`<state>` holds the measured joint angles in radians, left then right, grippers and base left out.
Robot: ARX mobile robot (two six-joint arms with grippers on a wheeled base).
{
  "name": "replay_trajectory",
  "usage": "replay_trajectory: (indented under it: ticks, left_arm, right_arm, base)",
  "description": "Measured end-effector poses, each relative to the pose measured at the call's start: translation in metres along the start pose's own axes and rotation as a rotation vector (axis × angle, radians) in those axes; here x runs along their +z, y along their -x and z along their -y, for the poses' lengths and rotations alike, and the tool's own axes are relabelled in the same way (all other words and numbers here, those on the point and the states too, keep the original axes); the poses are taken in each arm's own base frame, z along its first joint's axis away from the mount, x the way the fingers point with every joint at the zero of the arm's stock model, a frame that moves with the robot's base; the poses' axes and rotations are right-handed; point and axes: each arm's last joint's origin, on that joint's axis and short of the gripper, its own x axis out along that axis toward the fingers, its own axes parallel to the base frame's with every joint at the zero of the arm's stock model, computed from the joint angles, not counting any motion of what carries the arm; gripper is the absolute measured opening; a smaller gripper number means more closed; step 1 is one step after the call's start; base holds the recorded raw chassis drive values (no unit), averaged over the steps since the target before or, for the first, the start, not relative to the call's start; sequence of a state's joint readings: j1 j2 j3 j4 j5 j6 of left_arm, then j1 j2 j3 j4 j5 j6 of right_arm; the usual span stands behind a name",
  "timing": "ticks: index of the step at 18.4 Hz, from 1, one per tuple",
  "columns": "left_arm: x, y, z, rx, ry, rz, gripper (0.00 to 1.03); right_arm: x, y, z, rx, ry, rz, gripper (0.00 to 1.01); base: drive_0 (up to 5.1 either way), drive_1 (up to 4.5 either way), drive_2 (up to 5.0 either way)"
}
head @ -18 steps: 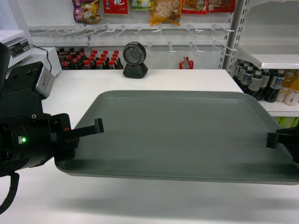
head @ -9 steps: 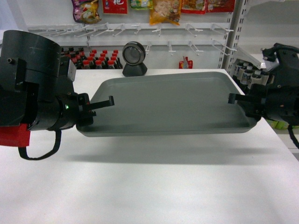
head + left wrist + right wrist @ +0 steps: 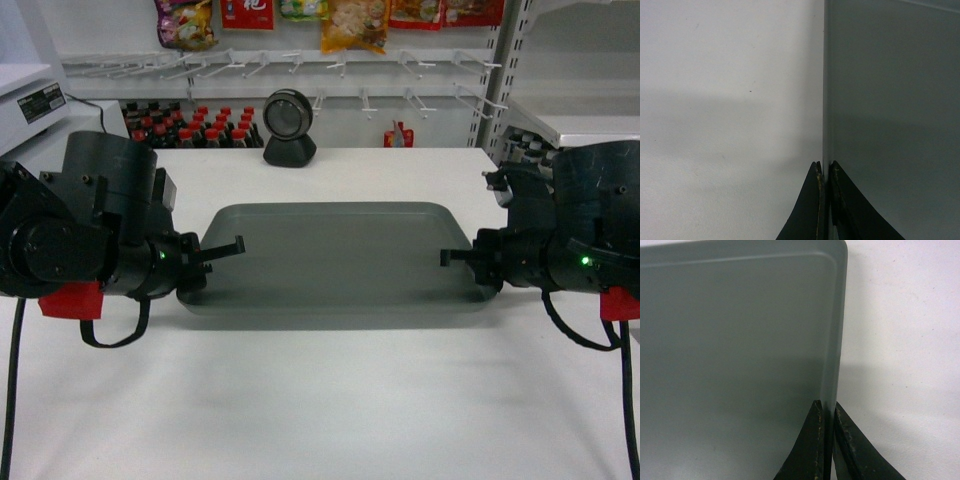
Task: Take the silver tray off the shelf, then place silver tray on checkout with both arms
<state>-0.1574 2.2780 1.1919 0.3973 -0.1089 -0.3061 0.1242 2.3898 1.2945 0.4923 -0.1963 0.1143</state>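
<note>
The white checkout surface (image 3: pixel 330 400) takes up most of what I can see, broad and matte, running back to a wall of hooks and hanging snack packets. To the right stands the shelf (image 3: pixel 590 130), its glossy board above a row of bottles; the tray is clear of it.

The silver tray (image 3: pixel 335 255) lies over the middle of the surface, level, long sides running left to right. A soft shadow shows just under its front edge, so I cannot tell whether it already rests there or hangs just above.

Each arm takes one short end, which keeps such a wide, flat thing from tipping. The left hand (image 3: pixel 215 250) has its fingers pinched narrow on the left rim; the wrist view shows one finger (image 3: pixel 812 210) outside the rim and the other inside. The right hand (image 3: pixel 462 257) grips the right rim the same way, one dark finger (image 3: pixel 807 450) on the tray's floor, its partner outside.

In my judgement the carrying is nearly done: what remains is settling it flat and letting go, both sides together so it does not skew.

Behind the tray a small black scanner (image 3: pixel 289 128) sits well apart.
</note>
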Motion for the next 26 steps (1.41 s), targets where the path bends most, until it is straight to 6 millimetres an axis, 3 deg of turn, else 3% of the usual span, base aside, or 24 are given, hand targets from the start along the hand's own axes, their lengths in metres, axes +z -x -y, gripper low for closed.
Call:
replay_trajectory:
  ticks: [3, 6, 8, 10, 12, 14, 15, 16, 19, 21, 23, 26]
  left_arm:
    - [0.000, -0.007, 0.004, -0.006, -0.025, -0.013, 0.03]
    - [0.004, -0.008, 0.004, -0.005, -0.023, 0.017, 0.23]
    - [0.007, -0.002, 0.006, -0.015, -0.030, 0.039, 0.43]
    - [0.020, 0.019, 0.007, -0.009, -0.016, 0.097, 0.63]
    - [0.041, 0.054, 0.014, -0.004, 0.004, 0.183, 0.81]
    - [0.060, 0.093, 0.021, 0.047, 0.022, 0.308, 0.97]
    - [0.070, 0.110, 0.023, -0.043, 0.011, 0.524, 0.92]
    - [0.052, 0.125, 0.014, -0.110, -0.098, 0.625, 0.78]
    - [0.010, 0.142, -0.022, -0.047, -0.163, 0.621, 0.53]
    - [0.010, 0.176, -0.030, -0.058, -0.172, 0.704, 0.31]
    - [-0.011, 0.199, -0.040, -0.072, -0.188, 0.681, 0.05]
    - [-0.031, 0.222, -0.056, -0.049, -0.183, 0.668, 0.01]
  right_arm:
    - [0.000, -0.004, 0.001, -0.013, 0.057, 0.006, 0.05]
    - [-0.004, -0.004, -0.004, 0.035, 0.162, 0.021, 0.30]
    - [-0.004, 0.001, -0.007, 0.049, 0.178, 0.051, 0.50]
    - [0.013, 0.020, -0.006, 0.068, 0.168, 0.131, 0.70]
    - [0.040, 0.053, 0.004, 0.052, 0.154, 0.243, 0.89]
    - [0.057, 0.085, 0.004, 0.019, 0.191, 0.324, 1.00]
    - [0.063, 0.095, 0.002, -0.091, 0.204, 0.493, 0.91]
    - [0.044, 0.111, -0.001, -0.221, 0.165, 0.579, 0.76]
    - [0.009, 0.145, -0.003, -0.274, 0.144, 0.577, 0.50]
    - [0.010, 0.181, -0.009, -0.274, 0.146, 0.649, 0.28]
    - [-0.013, 0.209, -0.012, -0.277, 0.139, 0.615, 0.03]
    - [-0.031, 0.243, -0.008, -0.286, 0.134, 0.609, 0.02]
  base:
    - [0.0, 0.00, 0.0]
    - [0.0, 0.00, 0.0]
    - [0.0, 0.00, 0.0]
    - [0.0, 0.00, 0.0]
    - [0.0, 0.00, 0.0]
    - [0.0, 0.00, 0.0]
    - [0.0, 0.00, 0.0]
    - [0.0, 0.00, 0.0]
    - [0.0, 0.00, 0.0]
    - [0.0, 0.00, 0.0]
    - [0.0, 0.00, 0.0]
    - [0.0, 0.00, 0.0]
